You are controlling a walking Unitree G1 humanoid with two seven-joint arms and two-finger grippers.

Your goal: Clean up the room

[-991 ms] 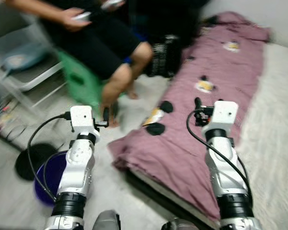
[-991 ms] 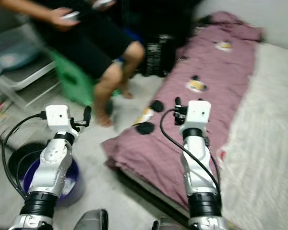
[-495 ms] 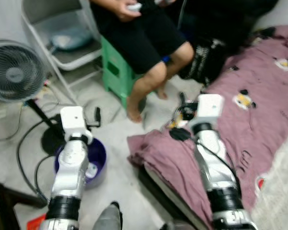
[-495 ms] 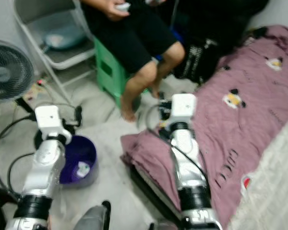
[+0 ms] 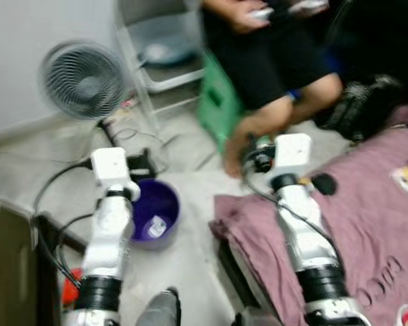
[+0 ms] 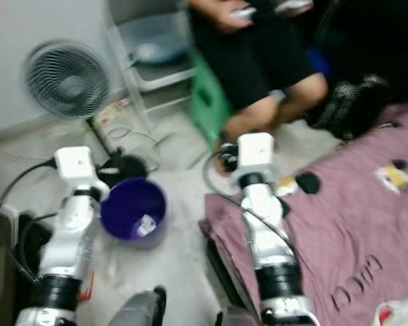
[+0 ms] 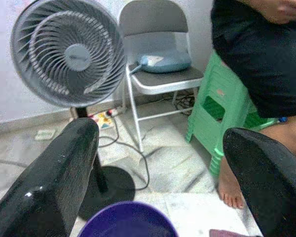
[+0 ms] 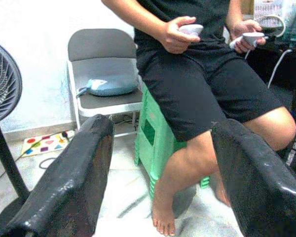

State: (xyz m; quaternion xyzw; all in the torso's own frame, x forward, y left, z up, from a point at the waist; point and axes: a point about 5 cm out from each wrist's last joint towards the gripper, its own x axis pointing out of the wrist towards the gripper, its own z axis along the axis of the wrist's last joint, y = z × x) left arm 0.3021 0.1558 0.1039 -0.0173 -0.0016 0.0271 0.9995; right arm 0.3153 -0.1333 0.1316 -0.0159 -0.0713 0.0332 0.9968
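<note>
- A mauve blanket (image 5: 367,224) lies spread out on the bed, just right of the right arm; likely soft, light and floppy, best pinched at its bunched edge.
- A purple bucket (image 5: 153,212) stands on the floor beside the left arm; probably rigid and light, liftable by its rim.
- The left gripper (image 7: 158,168) and right gripper (image 8: 160,163) are both spread wide, holding nothing.
- "GUCCI" is readable on the blanket.

It was a bedroom: mauve blanket (image 5: 367,224) at four o'clock, standing fan (image 5: 83,79) at eleven.
</note>
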